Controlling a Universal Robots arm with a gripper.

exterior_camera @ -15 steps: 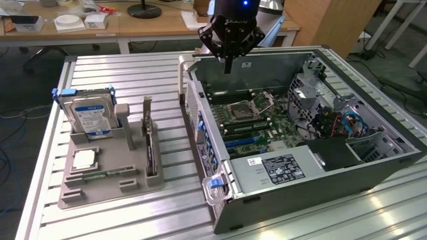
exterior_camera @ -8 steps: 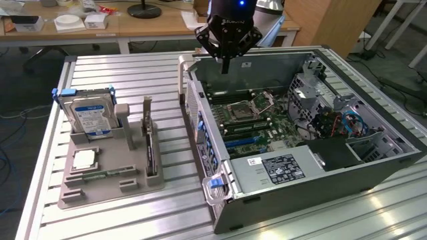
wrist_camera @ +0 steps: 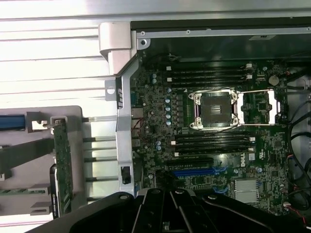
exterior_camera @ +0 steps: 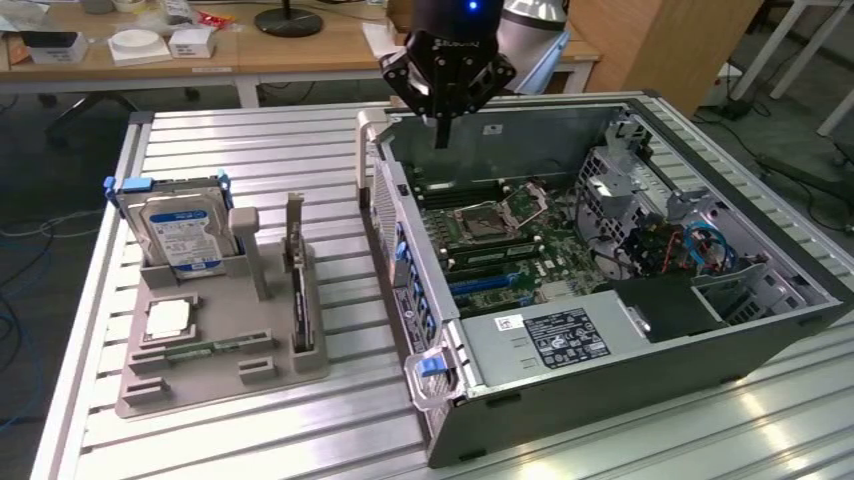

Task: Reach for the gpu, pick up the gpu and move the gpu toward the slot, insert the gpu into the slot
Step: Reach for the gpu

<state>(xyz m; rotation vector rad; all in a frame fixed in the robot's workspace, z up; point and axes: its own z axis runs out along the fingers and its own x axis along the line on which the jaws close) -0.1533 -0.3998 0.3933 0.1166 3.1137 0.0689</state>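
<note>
The gpu [exterior_camera: 302, 300] is a thin dark card standing on edge in a grey holder [exterior_camera: 200, 390] at the exterior view's left, with its metal bracket at the far end. In the wrist view the gpu [wrist_camera: 63, 165] appears edge-on, outside the case wall. The slot [exterior_camera: 483, 285] is a blue strip on the green motherboard inside the open computer case; it also shows in the wrist view as the slot [wrist_camera: 192, 172]. My gripper [exterior_camera: 441, 135] hangs above the inside of the open case, shut with nothing in it, well away from the gpu.
A hard drive [exterior_camera: 180, 235], a memory stick [exterior_camera: 200, 350] and a processor chip [exterior_camera: 167, 320] share the holder. Inside the case [exterior_camera: 641, 370] are the processor socket [wrist_camera: 216, 110], black memory slots [wrist_camera: 209, 73], a power supply [exterior_camera: 554, 335] and cables. Desks stand behind.
</note>
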